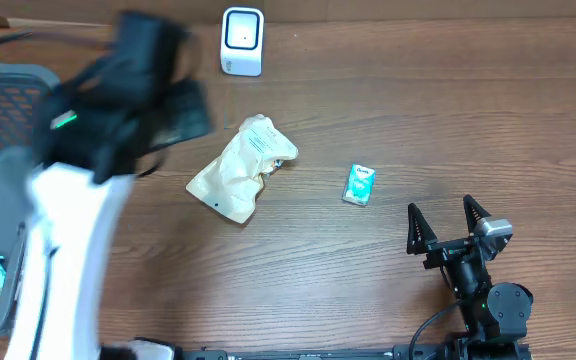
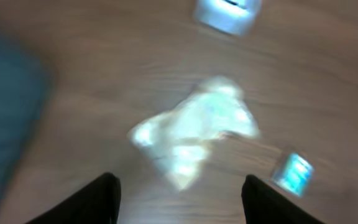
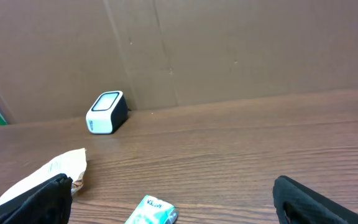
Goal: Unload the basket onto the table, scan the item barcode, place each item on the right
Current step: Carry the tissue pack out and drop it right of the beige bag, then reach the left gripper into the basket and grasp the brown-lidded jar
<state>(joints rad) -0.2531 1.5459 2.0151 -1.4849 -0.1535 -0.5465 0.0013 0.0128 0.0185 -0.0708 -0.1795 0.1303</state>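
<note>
bin: grey mesh bin (image 1: 6, 82) at the far left edge of the table (image 1: 418, 110); something teal is in its lower part, too cut off to make out

left arm: white arm (image 1: 66, 235) reaching up the left side, its dark wrist end smeared by blur in the overhead view, so not much detail there

left gripper: left gripper (image 2: 179, 181) is up off the table, fingers spread well apart with nothing between them. The wrist view is blurry, but the gap is plain enough

scanner: small white scanner (image 1: 242, 41) standing at the back edge of the table, near the cardboard wall (image 3: 229, 50), well apart from both grippers

pouch: crumpled cream pouch (image 1: 243, 168) lying flat on the wood around mid-table, in front of the scanner and not touching it. In the left wrist view it sits right below and ahead of the spread fingers, lined up with the gap, and nothing is gripping it. Can't see any barcode on it

packet: little teal packet (image 1: 359, 185) lying just right of the pouch, apart from it, roughly between the pouch and the right gripper

right gripper: right gripper (image 1: 444, 222) sits low at the near right of the table, jaws as wide as they go and empty. The packet is ahead of it and a bit left, the pouch farther left, and it touches neither
</note>
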